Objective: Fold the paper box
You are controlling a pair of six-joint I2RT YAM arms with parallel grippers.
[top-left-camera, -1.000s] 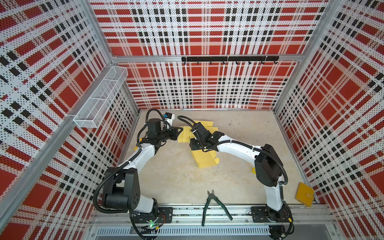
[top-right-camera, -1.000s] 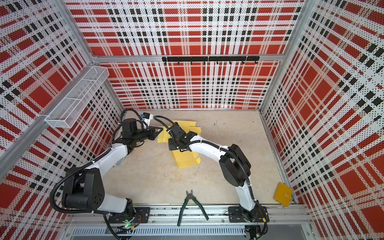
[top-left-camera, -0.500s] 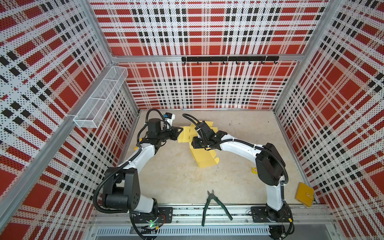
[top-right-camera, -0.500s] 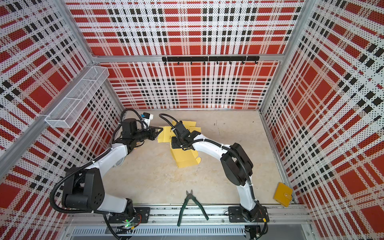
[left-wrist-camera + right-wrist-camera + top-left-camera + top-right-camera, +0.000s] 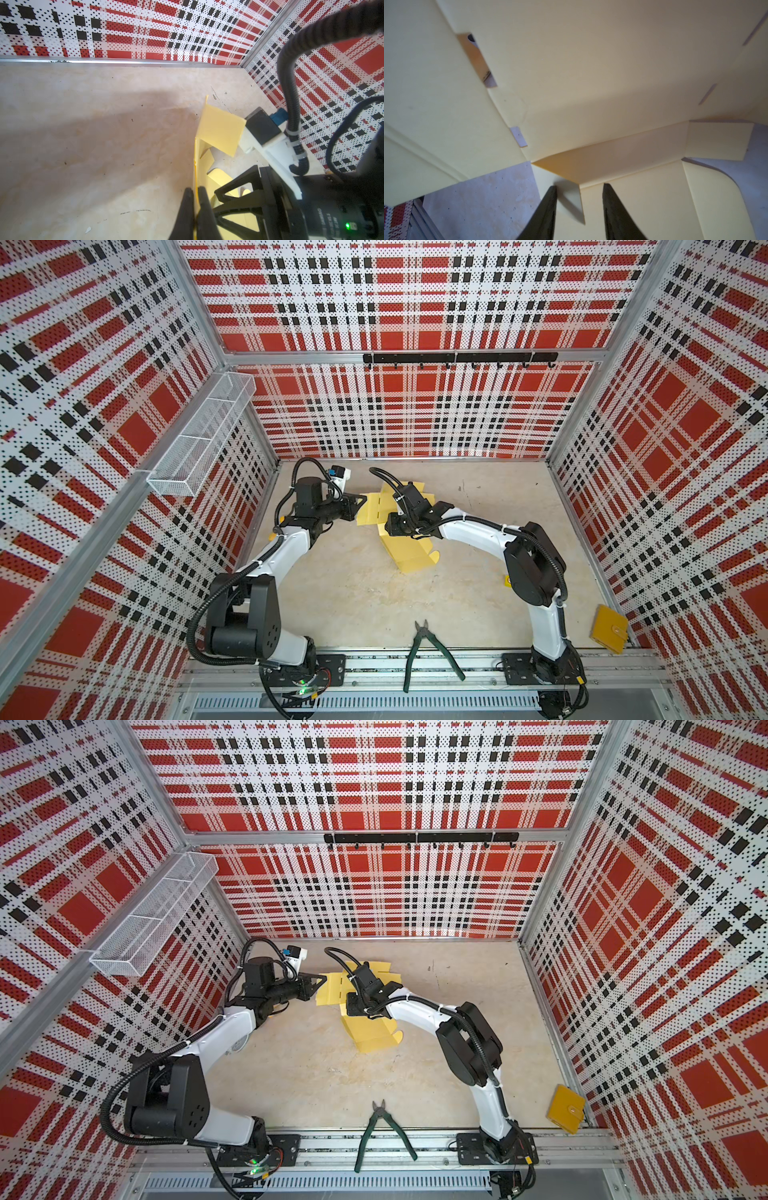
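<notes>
Vs a sec ago: the right arm (image 5: 473,529) has nudged its wrist a bit toward the counter's far edge and the elbow has drifted that way too, w/ its jaws a touch narrower. The left arm (image 5: 286,556) hasn't budged, and the paper box (image 5: 411,556) sits where it was.

Now the poses. The left arm reaches up along the counter's (image 5: 457,593) left edge, forearm about level and wrist turned inward. The left gripper (image 5: 194,191) has its jaws pinched tight on a thin raised edge of the paper box; the left wrist view shows that sheet edge squeezed between both fingers (image 5: 204,209).

The right arm comes from the near right corner, elbow high, forearm sloping down and leftward, wrist bent down over the box's middle. The right gripper (image 5: 579,193) has its jaws apart, a clear gap between them, tips low over a small flap corner. Contact w/ the card: can't tell.

The box is half-formed, around the middle of the counter, a bit left of centre and toward the far edge. Its near panel w/ a rounded tab lies flat, and other flaps stand up around the right wrist.

Elsewhere, green-handled cutters (image 5: 428,651) lie at the near edge, and a mustard wallet (image 5: 609,628) sits by the near right corner, well apart from the box.
</notes>
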